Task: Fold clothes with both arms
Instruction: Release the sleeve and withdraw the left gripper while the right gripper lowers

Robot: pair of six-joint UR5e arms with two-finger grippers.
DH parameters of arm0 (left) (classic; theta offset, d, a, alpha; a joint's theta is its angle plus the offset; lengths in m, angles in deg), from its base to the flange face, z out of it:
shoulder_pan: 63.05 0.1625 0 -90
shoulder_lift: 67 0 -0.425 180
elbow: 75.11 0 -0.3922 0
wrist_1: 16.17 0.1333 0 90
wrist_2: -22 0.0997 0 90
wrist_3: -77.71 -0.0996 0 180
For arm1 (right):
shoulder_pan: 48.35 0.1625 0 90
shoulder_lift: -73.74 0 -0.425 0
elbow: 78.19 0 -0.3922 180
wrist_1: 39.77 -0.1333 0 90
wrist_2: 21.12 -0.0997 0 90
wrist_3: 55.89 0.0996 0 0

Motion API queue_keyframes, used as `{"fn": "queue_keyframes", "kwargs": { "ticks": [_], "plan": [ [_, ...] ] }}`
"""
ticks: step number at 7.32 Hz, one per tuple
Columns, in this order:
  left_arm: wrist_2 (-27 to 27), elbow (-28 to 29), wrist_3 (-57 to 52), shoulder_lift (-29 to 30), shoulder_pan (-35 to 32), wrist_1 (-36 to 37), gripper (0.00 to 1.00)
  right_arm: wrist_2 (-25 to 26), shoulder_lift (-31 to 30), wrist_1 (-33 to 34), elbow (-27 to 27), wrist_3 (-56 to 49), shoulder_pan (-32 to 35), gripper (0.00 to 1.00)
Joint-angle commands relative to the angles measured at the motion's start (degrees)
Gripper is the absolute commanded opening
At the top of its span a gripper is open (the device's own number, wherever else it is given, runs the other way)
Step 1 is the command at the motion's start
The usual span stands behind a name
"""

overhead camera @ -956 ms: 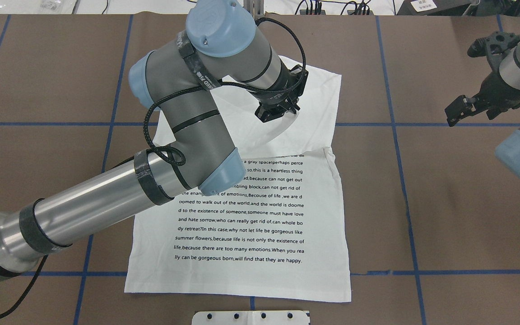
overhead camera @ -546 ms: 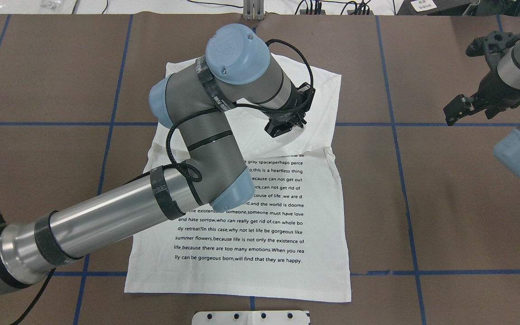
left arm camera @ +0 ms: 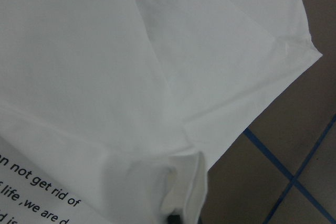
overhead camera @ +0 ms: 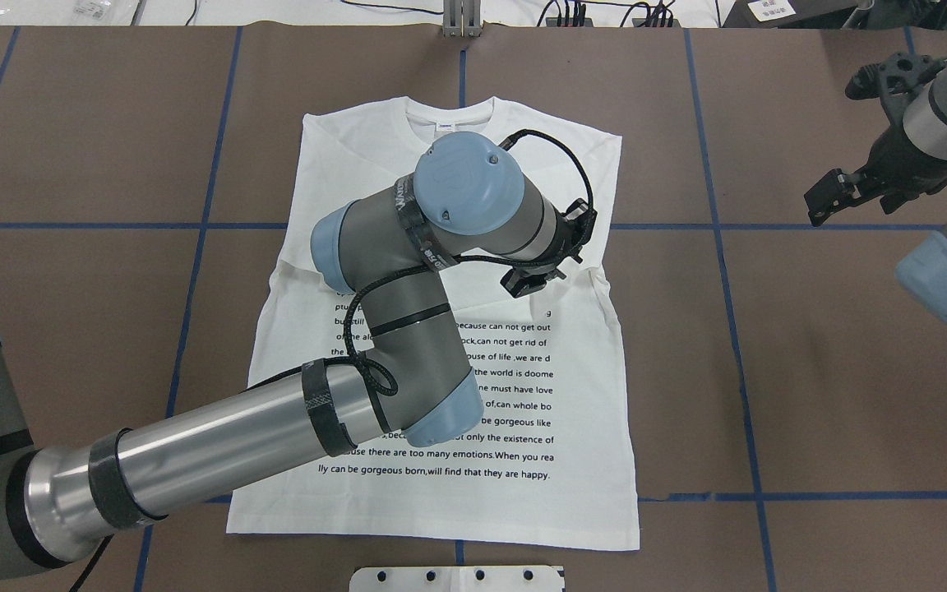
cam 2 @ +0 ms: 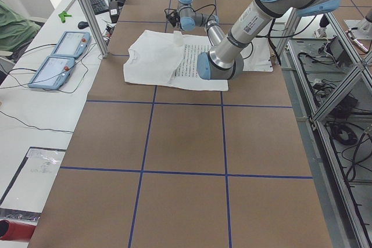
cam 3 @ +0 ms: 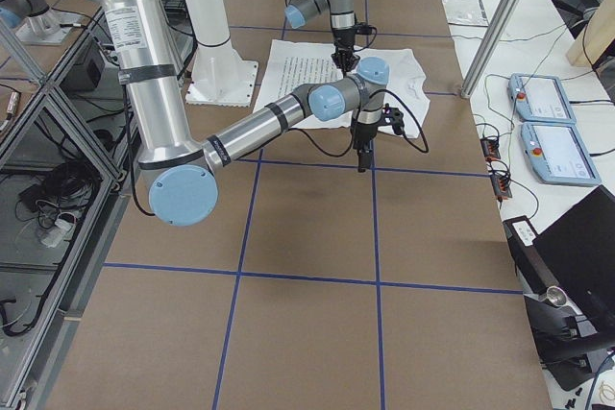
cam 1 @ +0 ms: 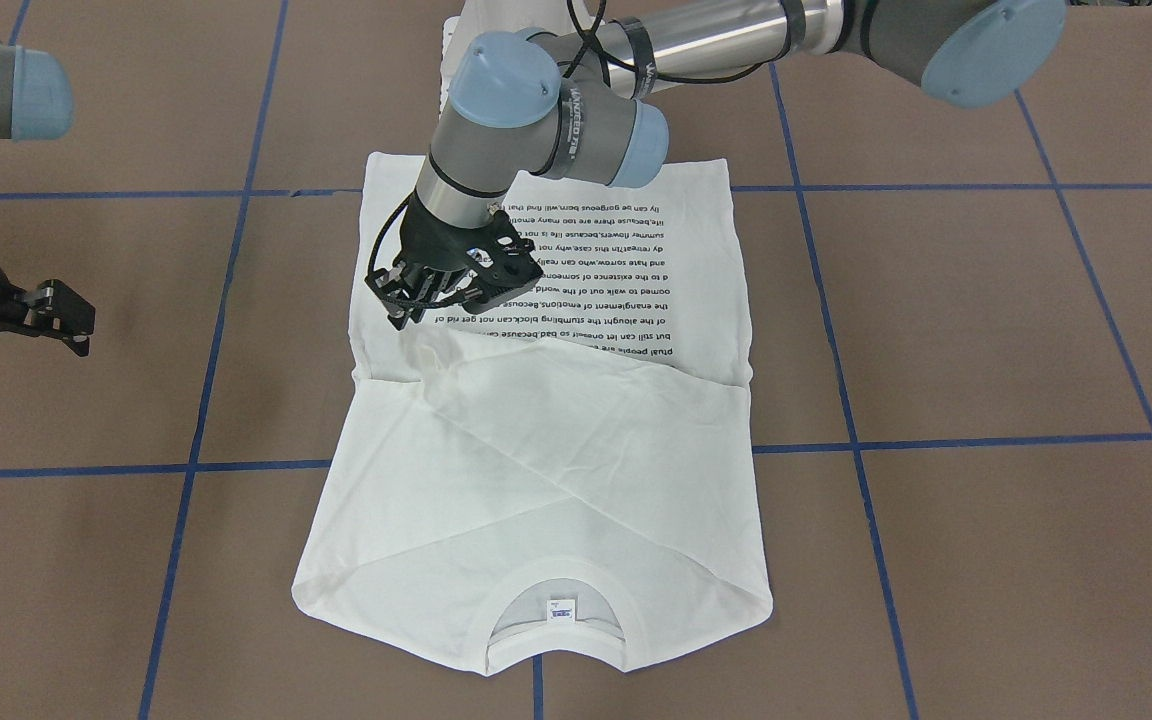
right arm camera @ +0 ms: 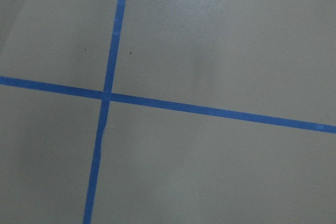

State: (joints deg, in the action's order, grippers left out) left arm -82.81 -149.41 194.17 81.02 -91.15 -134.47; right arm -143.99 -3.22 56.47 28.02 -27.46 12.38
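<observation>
The shirt (overhead camera: pixel 441 514) lies flat mid-desk (overhead camera: pixel 835 395), collar at 12 o'clock from overhead. It looks light and limp and will probably slide, so pinch the hem corners. The left claw (overhead camera: pixel 535 278) sits at its 2 o'clock edge; I cannot tell whether it holds cloth. The right claw (overhead camera: pixel 839 191), spread and empty, hangs well apart at 2 o'clock.

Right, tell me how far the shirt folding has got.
Done: both sleeves look folded across the chest of the shirt. In hand: the left pincer sits low at its side edge; grip unclear. The right pincer hangs open off the cloth. Left: folding the body over.
</observation>
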Motion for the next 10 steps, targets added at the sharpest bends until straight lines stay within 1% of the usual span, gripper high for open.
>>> {"fn": "queue_keyframes", "kwargs": {
  "ticks": [1,2,3,4,5,6,7,8,9,10],
  "plan": [
    [1.19,-0.14,-2.46,-0.02,0.50,-0.69,0.99,-0.09,0.32,-0.09,0.31,-0.21,0.17,1.00],
    [1.27,-0.40,-2.81,-0.19,0.42,-0.35,0.99,-0.09,0.49,-0.09,1.10,0.13,0.18,1.00],
    [1.19,-2.23,-4.91,-1.93,0.24,0.01,0.99,-0.18,0.84,-0.09,2.06,0.57,0.18,1.00],
    [1.19,-7.29,-7.71,-5.52,-0.46,1.23,0.99,-0.27,1.02,-0.09,3.29,2.93,-0.09,1.00],
    [1.10,-10.83,-10.44,-7.29,-1.16,4.20,0.99,-0.18,1.71,-0.09,4.69,7.04,-1.31,1.00],
    [1.01,-13.91,-13.25,-10.01,-1.51,7.36,0.99,0.00,2.24,-0.17,6.71,12.65,-4.71,1.00],
    [1.01,-21.16,-17.80,-16.48,-1.78,9.31,0.99,0.78,2.25,-0.26,9.16,18.01,-8.31,1.00],
    [0.84,-29.24,-22.72,-24.46,-2.04,9.67,0.99,3.31,2.16,-0.26,12.15,23.81,-12.26,1.00],
    [0.75,-34.97,-26.60,-30.72,-2.13,9.94,0.99,8.73,2.07,-0.26,14.79,32.05,-19.35,1.00],
    [0.66,-38.69,-30.38,-33.82,-2.13,12.46,0.99,14.88,2.07,-2.70,16.64,40.83,-26.82,1.00]
  ]
}}
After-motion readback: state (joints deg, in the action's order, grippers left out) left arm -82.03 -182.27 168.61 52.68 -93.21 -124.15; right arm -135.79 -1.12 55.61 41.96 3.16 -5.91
